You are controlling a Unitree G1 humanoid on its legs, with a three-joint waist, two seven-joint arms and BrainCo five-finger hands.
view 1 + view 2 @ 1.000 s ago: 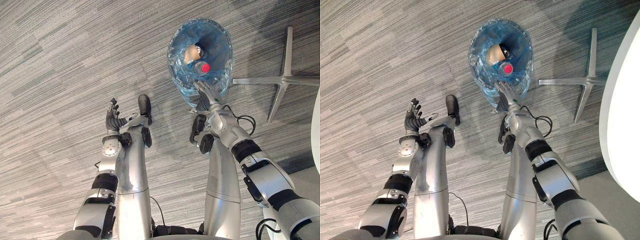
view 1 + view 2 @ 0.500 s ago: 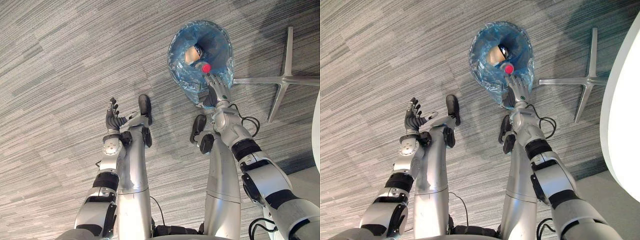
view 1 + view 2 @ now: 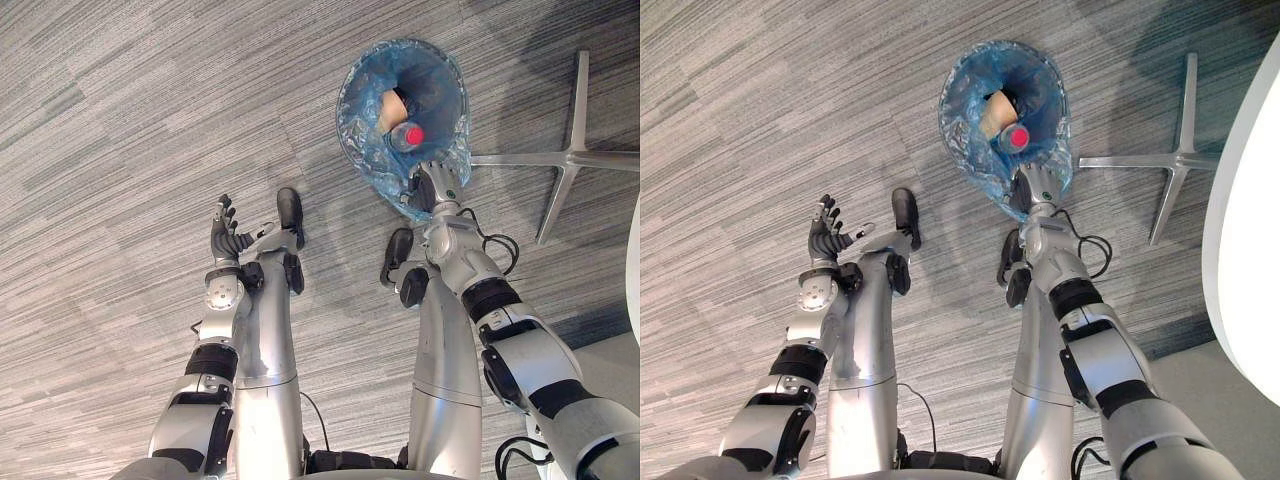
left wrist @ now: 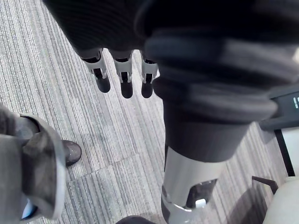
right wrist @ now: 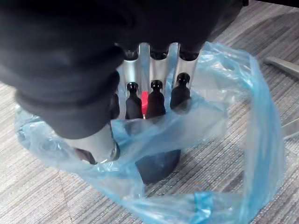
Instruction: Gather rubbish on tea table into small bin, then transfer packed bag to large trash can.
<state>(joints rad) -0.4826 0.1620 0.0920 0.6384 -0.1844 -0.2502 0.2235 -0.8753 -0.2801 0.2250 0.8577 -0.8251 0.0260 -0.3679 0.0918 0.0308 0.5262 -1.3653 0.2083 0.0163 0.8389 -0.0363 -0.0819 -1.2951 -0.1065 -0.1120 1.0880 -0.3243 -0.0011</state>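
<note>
The small bin lined with a blue plastic bag (image 3: 362, 120) stands on the carpet ahead of me. Inside lie a clear bottle with a red cap (image 3: 412, 135) and a tan piece of rubbish (image 3: 388, 105). My right hand (image 3: 432, 190) is at the bag's near rim. In the right wrist view its fingers (image 5: 154, 99) curl down inside the blue bag (image 5: 233, 116) while the thumb (image 5: 96, 150) presses from outside, pinching the plastic above my dark foot (image 5: 156, 167). My left hand (image 3: 225, 235) hangs over bare carpet to the left, fingers (image 4: 124, 79) straight and empty.
A metal star-shaped chair base (image 3: 570, 155) lies on the carpet just right of the bin. The white table's curved edge (image 3: 1250, 250) runs down the right side. Grey striped carpet (image 3: 120, 120) spreads to the left and ahead.
My right hand has moved right along the bag's near rim and curled its fingers onto the plastic. The left arm has stayed put.
</note>
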